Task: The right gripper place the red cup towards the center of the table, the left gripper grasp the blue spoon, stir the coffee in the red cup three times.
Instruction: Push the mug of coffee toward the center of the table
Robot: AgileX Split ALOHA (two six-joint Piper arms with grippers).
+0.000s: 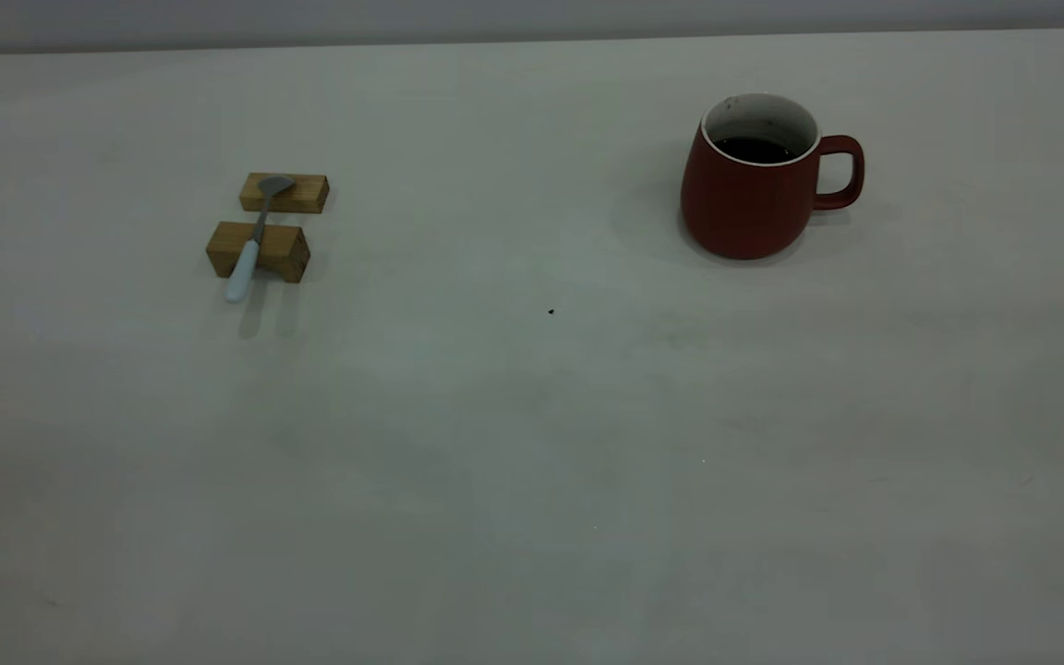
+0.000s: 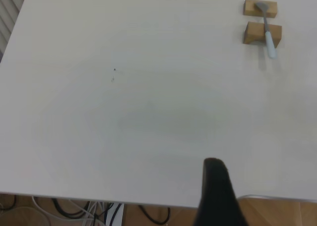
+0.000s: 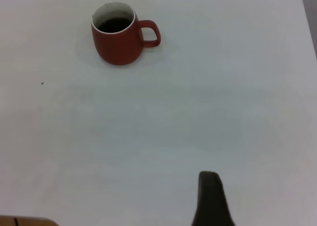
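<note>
The red cup (image 1: 754,189) stands upright at the table's (image 1: 532,443) back right, handle to the right, with dark coffee (image 1: 754,149) inside. It also shows in the right wrist view, red cup (image 3: 117,35), far from my right gripper (image 3: 210,196), of which only a dark shape shows over bare table. The blue spoon (image 1: 250,245) lies across two wooden blocks (image 1: 259,249) at the back left, pale handle toward the front. In the left wrist view the blue spoon (image 2: 267,30) is far from my left gripper (image 2: 218,191), a dark shape near the table's edge. Neither gripper appears in the exterior view.
A small dark speck (image 1: 550,311) marks the tabletop near the middle. Cables (image 2: 99,213) and wooden floor show beyond the table's edge in the left wrist view. The table's back edge (image 1: 532,42) runs behind the cup and blocks.
</note>
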